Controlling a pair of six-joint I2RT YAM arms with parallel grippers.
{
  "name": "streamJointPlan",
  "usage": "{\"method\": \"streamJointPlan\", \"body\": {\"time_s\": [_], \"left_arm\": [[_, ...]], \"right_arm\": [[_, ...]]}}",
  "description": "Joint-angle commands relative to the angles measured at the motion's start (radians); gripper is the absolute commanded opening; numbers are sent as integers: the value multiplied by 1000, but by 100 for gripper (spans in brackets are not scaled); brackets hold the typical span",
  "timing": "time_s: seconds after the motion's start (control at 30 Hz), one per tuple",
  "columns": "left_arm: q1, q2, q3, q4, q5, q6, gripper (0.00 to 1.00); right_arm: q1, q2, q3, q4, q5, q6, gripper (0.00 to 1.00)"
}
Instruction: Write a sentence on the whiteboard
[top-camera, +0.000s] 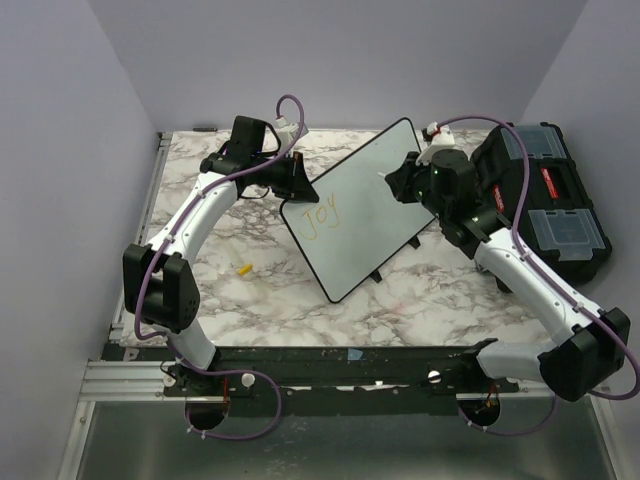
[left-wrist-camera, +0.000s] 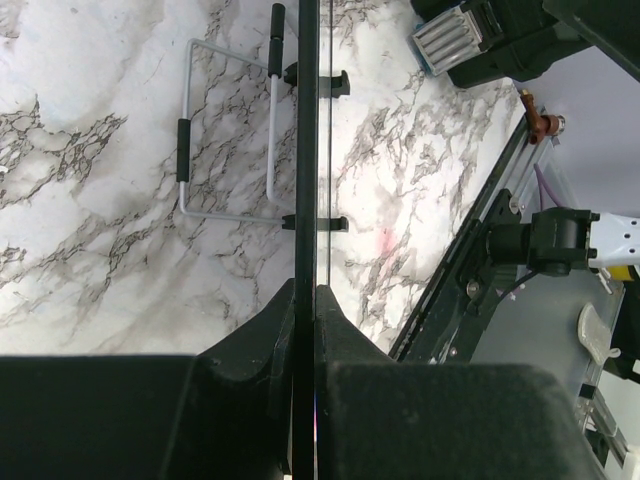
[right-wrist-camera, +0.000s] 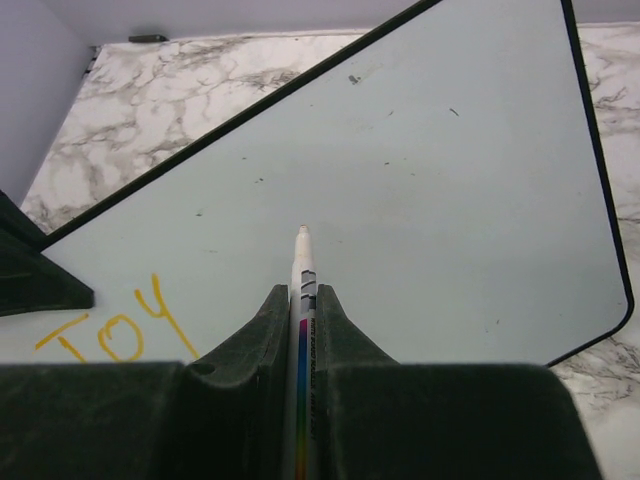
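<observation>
The whiteboard (top-camera: 365, 195) stands propped at a slant on the marble table, white with a thin black rim. Of the sentence, only "JOY" (top-camera: 322, 214) shows in yellow-orange near the board's left edge; the right wrist view has the word (right-wrist-camera: 120, 330) at lower left. My left gripper (top-camera: 292, 186) is shut on the board's left rim, which the left wrist view shows edge-on (left-wrist-camera: 307, 150) between the jaws (left-wrist-camera: 306, 295). My right gripper (right-wrist-camera: 303, 290) is shut on a white marker (right-wrist-camera: 303, 262). Its tip points at the blank board (right-wrist-camera: 430, 170), right of the word. Whether the tip touches, I cannot tell.
A black toolbox (top-camera: 548, 195) with clear lids stands at the right edge, behind my right arm. A small yellow cap (top-camera: 244, 268) lies on the marble left of the board. A wire stand (left-wrist-camera: 228, 135) lies on the table in the left wrist view.
</observation>
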Motion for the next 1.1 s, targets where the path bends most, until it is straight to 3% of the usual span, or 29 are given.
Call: {"method": "streamJointPlan", "body": {"time_s": [0.0,1.07], "left_arm": [[-2,-53,5,57,-7,22,0],[-4,-58,0,67,4,14,0]], "right_arm": [[0,26,-12,24,-80,8,1],[0,156,5,90,-113,34,1]]}}
